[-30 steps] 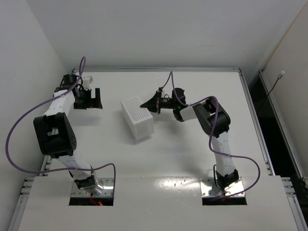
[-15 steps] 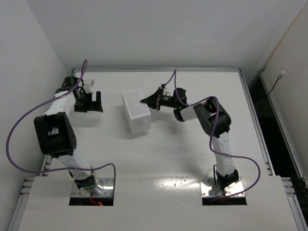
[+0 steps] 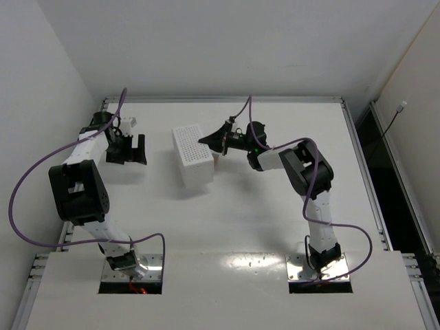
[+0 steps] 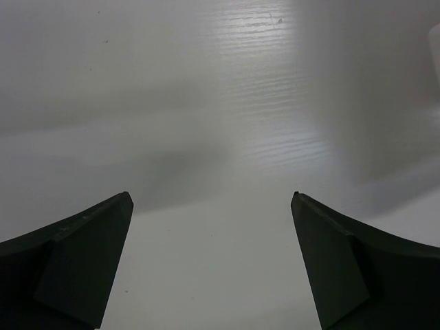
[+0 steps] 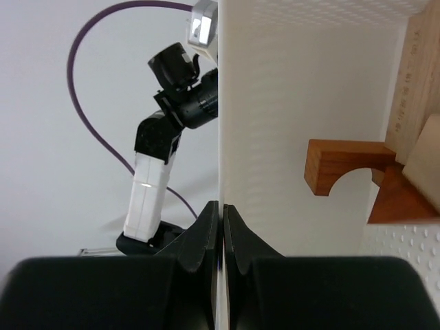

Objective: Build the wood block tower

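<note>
My right gripper (image 5: 221,205) is shut on the thin wall of the white perforated tray (image 5: 289,82), which is held tipped on its side. Inside the tray I see a reddish-brown notched block (image 5: 344,165), a pale tan plank (image 5: 412,89) and another reddish-brown piece (image 5: 395,203) against its far end. In the top view the tray (image 3: 192,157) lies left of my right gripper (image 3: 210,142); the blocks are mostly hidden there. My left gripper (image 3: 134,149) is open and empty over the bare table (image 4: 227,103) at the far left; its dark fingertips (image 4: 103,227) stand wide apart.
The table's raised back edge (image 3: 227,100) and the left wall are close to the left gripper. A purple cable (image 3: 27,179) loops beside the left arm. The left arm (image 5: 155,185) shows behind the tray in the right wrist view.
My right gripper has carried the tray up and to the left toward the back of the table, turning it. My left gripper has shifted slightly and stays open.
</note>
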### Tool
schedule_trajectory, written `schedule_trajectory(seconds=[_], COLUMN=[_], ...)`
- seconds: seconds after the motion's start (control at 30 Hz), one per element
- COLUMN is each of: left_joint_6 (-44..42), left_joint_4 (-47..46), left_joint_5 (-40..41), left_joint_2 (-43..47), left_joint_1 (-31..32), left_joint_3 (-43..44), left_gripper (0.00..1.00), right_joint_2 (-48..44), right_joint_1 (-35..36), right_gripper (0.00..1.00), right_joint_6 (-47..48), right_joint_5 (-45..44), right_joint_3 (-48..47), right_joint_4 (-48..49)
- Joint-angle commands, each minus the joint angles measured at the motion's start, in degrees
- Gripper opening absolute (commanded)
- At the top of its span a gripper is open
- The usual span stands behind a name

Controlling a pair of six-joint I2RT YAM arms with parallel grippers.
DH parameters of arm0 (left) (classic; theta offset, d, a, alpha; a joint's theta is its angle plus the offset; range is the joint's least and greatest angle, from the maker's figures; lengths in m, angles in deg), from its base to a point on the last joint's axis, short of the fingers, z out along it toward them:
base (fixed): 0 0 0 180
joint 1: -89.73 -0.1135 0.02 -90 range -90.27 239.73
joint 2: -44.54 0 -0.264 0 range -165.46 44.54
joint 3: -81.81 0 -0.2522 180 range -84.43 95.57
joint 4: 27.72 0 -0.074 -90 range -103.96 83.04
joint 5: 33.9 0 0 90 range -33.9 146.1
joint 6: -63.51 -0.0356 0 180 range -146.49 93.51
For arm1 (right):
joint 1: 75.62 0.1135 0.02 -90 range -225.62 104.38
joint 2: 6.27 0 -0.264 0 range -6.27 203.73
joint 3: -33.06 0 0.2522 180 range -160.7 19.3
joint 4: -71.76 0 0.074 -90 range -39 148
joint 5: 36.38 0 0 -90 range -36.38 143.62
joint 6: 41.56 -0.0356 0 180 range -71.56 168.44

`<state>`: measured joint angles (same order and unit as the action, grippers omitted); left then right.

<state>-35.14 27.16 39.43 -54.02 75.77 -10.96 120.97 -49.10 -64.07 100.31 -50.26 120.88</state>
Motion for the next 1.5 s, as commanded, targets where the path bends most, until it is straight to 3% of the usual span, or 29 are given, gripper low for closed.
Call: schedule_trajectory(seconds=[0.0, 0.3, 0.4, 0.47, 0.53, 0.6, 0.7, 0.87, 0.97, 1.03, 1.1, 1.17, 1.33, 1.47], left_joint_6=[-1.46, -1.46, -1.99, -1.99, -1.99, -1.99, -2.52, -2.52, -3.04, -3.05, -3.05, -3.05, -3.05, -3.66], left_joint_4=[0.62, 0.62, 1.94, 1.94, 1.94, 1.94, 2.56, 2.56, 2.56, 3.08, 3.09, 3.09, 3.87, 4.49], left_joint_5=[0.41, 0.41, 0.41, 0.41, 1.02, 1.64, 2.69, 2.7, 3.21, 3.22, 2.61, 1.99, 2.51, 3.04], left_joint_2=[0.65, -0.49, -0.49, -0.49, -0.49, 0.04, 0.04, -0.58, -0.58, -1.1, -1.8, -2.59, -2.6, -2.6], left_joint_1=[-0.63, -0.63, -0.63, -0.63, -0.63, -0.63, -0.63, -0.63, -0.63, -0.63, -0.63, -0.63, -0.63, -0.63], left_joint_3=[0.88, 0.88, 1.41, 0.89, 0.88, 0.36, 0.36, 0.88, 2.02, 2.03, 1.42, 1.41, 1.94, 2.47], left_gripper=[1.0, 1.0, 1.0, 1.0, 1.0, 1.0, 1.0, 1.0, 1.0, 1.0, 1.0, 1.0, 1.0, 1.0], right_joint_2=[-2.87, -5.51, -6.04, -6.04, -6.04, -5.51, -4.11, -3.23, -2.61, -3.92, -3.93, -1.67, 0.55, -0.59], right_joint_1=[1.6, 4.49, 3.72, 3.71, 4.41, 5.9, 3.19, 8.11, 1.89, 1.16, 6.41, 10.81, 7.59, 7.13], right_gripper=[0.0, 0.0, 0.0, 0.0, 0.0, 0.0, 0.0, 0.0, 0.0, 0.0, 0.0, 0.0, 0.0, 0.0], right_joint_6=[-25.57, -28.9, -29.87, -29.87, -32.15, -31.46, -32.34, -32.86, -32.25, -32.25, -31.72, -32.33, -33.39, -34.97], right_joint_5=[-0.03, 1.02, -0.46, 1.81, -1.6, 0.84, -0.99, -1.52, -1.44, -1.43, -3.45, -5.72, -7.32, -8.11], right_joint_3=[2.84, 4.78, 3.39, 2.32, 1.71, 3.28, 0.67, 5.49, -3.81, -2.79, 4.99, 6.8, -3.2, -0.77], right_joint_4=[4.45, 3.34, 6.9, 3.69, 8.56, 4.74, 9.1, 9.65, 8.5, 10.68, 11.75, 15.07, 15.27, 17.81])
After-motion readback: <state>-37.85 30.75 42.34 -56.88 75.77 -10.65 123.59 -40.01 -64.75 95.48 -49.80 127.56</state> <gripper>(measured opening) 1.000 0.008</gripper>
